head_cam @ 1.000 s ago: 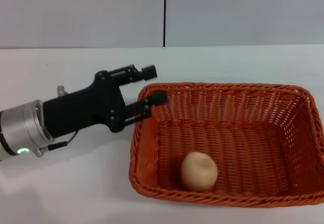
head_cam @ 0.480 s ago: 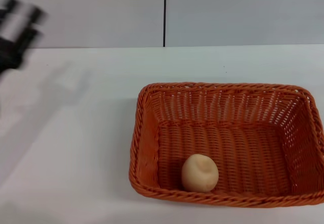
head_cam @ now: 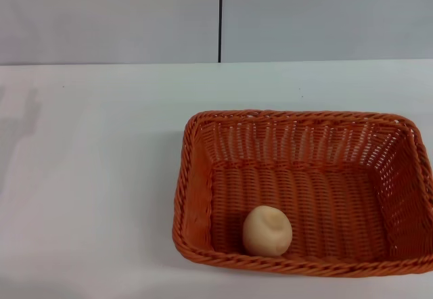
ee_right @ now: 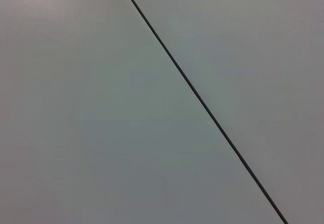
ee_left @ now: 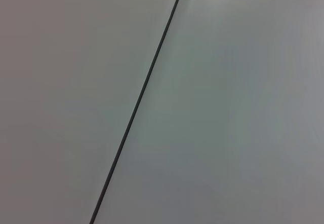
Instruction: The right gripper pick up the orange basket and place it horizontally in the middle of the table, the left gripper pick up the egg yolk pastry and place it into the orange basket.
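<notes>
The orange basket (head_cam: 304, 191) lies lengthwise on the white table (head_cam: 95, 177), right of centre in the head view, its right end cut off by the picture's edge. Inside it, near the front wall, rests the egg yolk pastry (head_cam: 267, 231), a pale beige ball showing a small dent on top. Neither gripper shows in any view. Both wrist views hold only the pale grey wall (ee_left: 228, 107) with a thin dark seam (ee_left: 139, 102) running across it.
The pale grey wall (head_cam: 108, 15) with its vertical dark seam (head_cam: 220, 18) stands behind the table's far edge. A faint shadow (head_cam: 20, 136) falls on the tabletop at far left.
The left arm, which stood open at the basket's left rim, swung up and off to the left and has left the head view. Basket and pastry have not moved.
</notes>
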